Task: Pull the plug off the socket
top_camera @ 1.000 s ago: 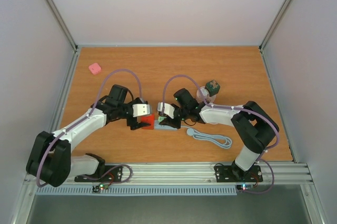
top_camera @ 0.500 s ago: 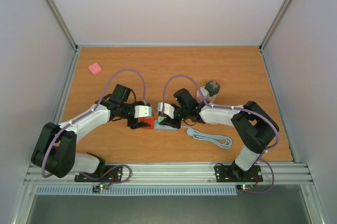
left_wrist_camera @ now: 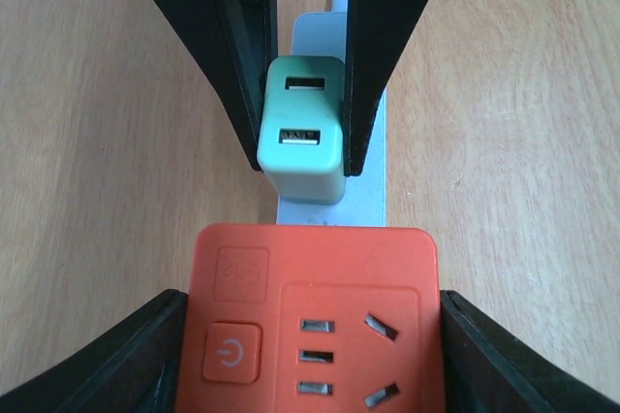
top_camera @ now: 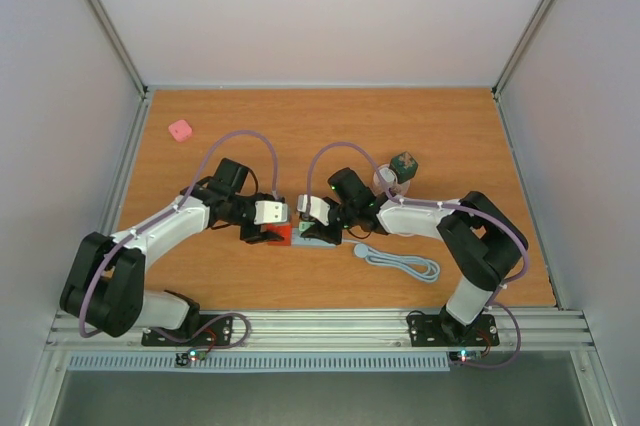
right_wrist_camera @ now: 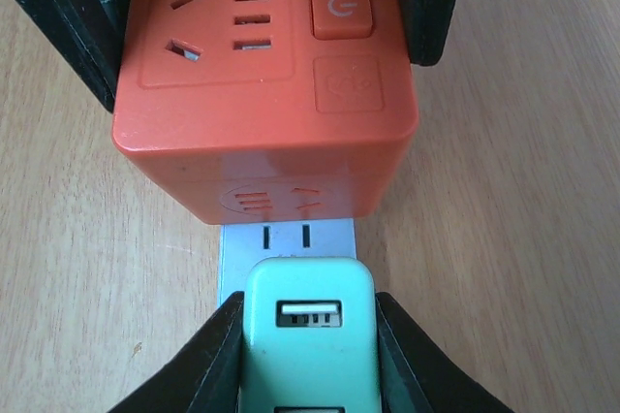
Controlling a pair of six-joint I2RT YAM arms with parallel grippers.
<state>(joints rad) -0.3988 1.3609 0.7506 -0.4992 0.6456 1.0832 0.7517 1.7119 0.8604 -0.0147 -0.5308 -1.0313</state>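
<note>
mid table, green plug (left_wrist_camera: pixel 302 132) sat in the pale strip (right_wrist_camera: pixel 286 237), right gripper (right_wrist_camera: pixel 308 365) clamped tight on both its sides, orange socket block (right_wrist_camera: pixel 262 93) just left of it, left gripper (left_wrist_camera: pixel 310 360) straddling the block, can't tell if it's actually squeezing

Left gripper (top_camera: pixel 272 231) closing in now! Its black fingers (left_wrist_camera: pixel 116 365) have drawn in against both sides of the orange square plastic socket block (top_camera: pixel 283 233), and the left arm's elbow (top_camera: pixel 100 271) has swung farther from the near edge.
</note>
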